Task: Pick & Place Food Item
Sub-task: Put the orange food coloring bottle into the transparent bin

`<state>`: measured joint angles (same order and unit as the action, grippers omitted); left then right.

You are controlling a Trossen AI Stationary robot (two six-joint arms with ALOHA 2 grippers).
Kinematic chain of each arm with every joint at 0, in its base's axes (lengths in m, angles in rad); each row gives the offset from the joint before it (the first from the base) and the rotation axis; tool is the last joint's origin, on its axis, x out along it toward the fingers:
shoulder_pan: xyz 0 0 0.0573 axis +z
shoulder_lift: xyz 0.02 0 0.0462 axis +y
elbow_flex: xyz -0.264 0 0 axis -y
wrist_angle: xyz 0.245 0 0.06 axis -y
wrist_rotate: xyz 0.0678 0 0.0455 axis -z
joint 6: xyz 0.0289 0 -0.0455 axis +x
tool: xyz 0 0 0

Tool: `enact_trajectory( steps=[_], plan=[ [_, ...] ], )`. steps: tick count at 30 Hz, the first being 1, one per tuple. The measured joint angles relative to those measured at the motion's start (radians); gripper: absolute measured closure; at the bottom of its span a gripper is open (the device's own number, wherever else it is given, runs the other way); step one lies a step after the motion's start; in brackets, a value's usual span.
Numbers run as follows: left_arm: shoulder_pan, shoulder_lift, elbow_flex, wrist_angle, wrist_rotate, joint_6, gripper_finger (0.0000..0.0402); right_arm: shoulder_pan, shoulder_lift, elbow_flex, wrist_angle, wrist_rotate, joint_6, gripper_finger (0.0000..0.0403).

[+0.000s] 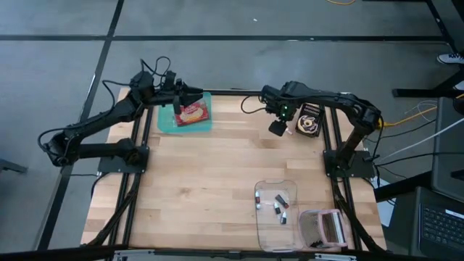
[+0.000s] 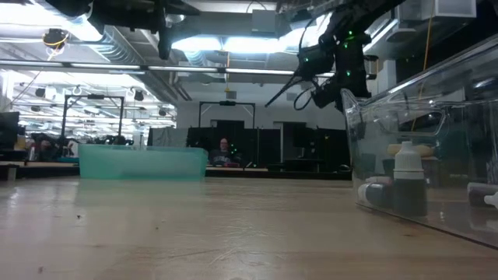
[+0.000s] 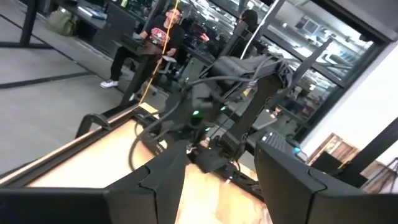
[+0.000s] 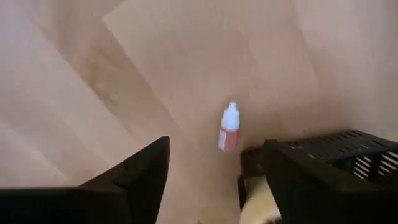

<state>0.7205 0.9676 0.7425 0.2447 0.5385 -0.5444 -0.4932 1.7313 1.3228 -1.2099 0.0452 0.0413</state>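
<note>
A small dropper bottle (image 4: 228, 128) with a white cap and a reddish label lies on the wooden table beside a black slotted basket (image 4: 348, 155). My right gripper (image 4: 217, 152) hangs open above the bottle, pointing down, and touches nothing; it shows at the table's far right (image 1: 278, 128) and high up in the low view (image 2: 331, 93). A pink-and-red food packet (image 1: 192, 114) lies in a teal tray (image 1: 168, 123) at the far left. My left gripper (image 1: 199, 93) is held level over the tray's far edge, open with nothing in it (image 3: 221, 162).
A clear plastic bin (image 1: 275, 214) with several small bottles stands near the front right and fills the right of the low view (image 2: 420, 148). A pinkish container (image 1: 326, 228) sits beside it. The black basket (image 1: 308, 119) holds something round. A person sits beyond the table (image 3: 158, 34).
</note>
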Motion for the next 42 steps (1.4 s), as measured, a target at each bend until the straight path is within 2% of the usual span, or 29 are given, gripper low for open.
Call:
enact_trajectory(
  steps=[8, 15, 29, 42],
  plan=[
    [-0.030, 0.000, 0.000, -0.001, -0.029, -0.076, 0.0217, -0.002, 0.002, -0.195, 0.097, -0.008, 0.032, 0.0175],
    [-0.041, 0.000, 0.000, -0.001, -0.051, -0.165, 0.0217, -0.011, 0.002, -0.296, 0.274, -0.008, 0.001, 0.0189],
    [-0.078, 0.000, 0.000, -0.001, -0.155, -0.184, 0.0217, -0.109, 0.002, -0.308, 0.306, 0.026, -0.138, 0.0189],
    [-0.079, 0.001, 0.000, -0.003, -0.156, -0.184, 0.0217, -0.136, 0.035, -0.308, 0.346, -0.054, -0.160, 0.0189]
  ],
)
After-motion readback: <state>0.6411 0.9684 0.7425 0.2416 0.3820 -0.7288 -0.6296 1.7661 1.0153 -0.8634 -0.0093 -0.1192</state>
